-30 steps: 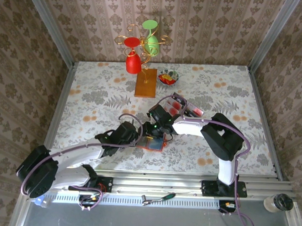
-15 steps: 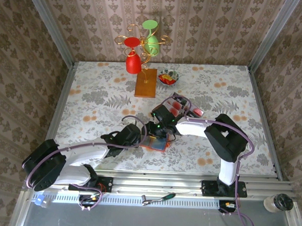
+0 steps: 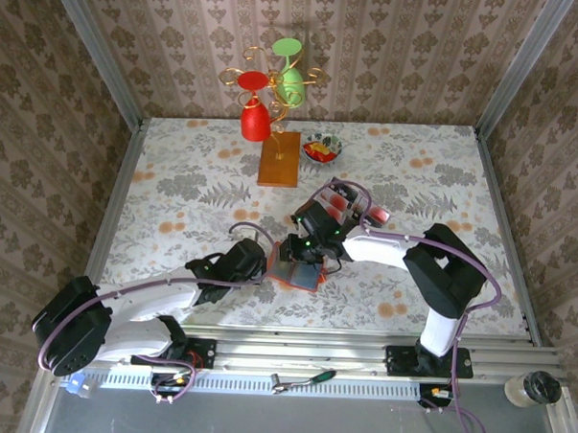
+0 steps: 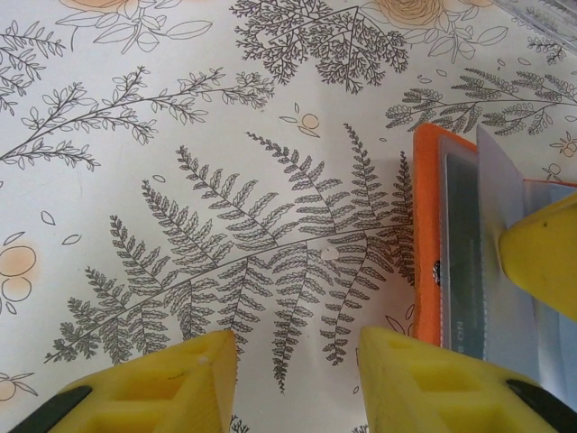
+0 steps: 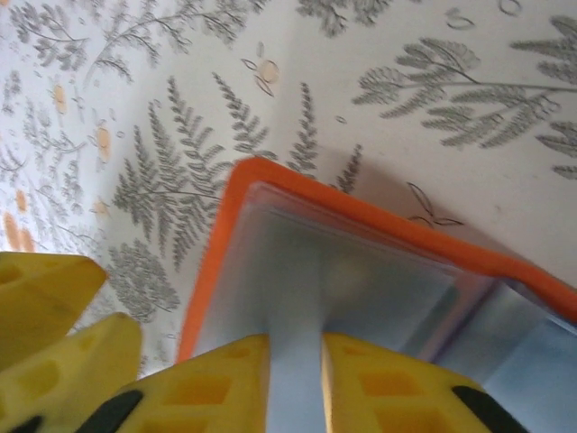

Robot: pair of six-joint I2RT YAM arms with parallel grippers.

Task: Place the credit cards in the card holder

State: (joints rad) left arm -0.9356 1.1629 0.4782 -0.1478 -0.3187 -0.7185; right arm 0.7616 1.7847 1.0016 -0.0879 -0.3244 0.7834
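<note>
Closing on a thin pale sheet [image 5: 296,388], the right tool [image 5: 296,356] is set low over the open card holder [image 5: 270,185], jaws not yet shut on the sheet, which stands on edge. Whether the sheet is a card or the holder's own clear flap cannot be told. A card is judged likelier, kept upright so it can be lined up with the pocket mouth.

The card holder is laid flat on the table [image 4: 180,135], near the middle, between the two tools, pocket side up so it can be loaded from above.

The left tool [image 4: 297,361] is placed with jaws apart, only bare table between them. Its right finger is just beside the holder's left edge. This is judged as a stop so the holder is not shoved away during insertion; actual contact cannot be confirmed.

More credit cards [image 3: 376,216] are seen in the clear tray [image 3: 357,198], farther off and to the right, on the right arm's side for easy picking.
</note>
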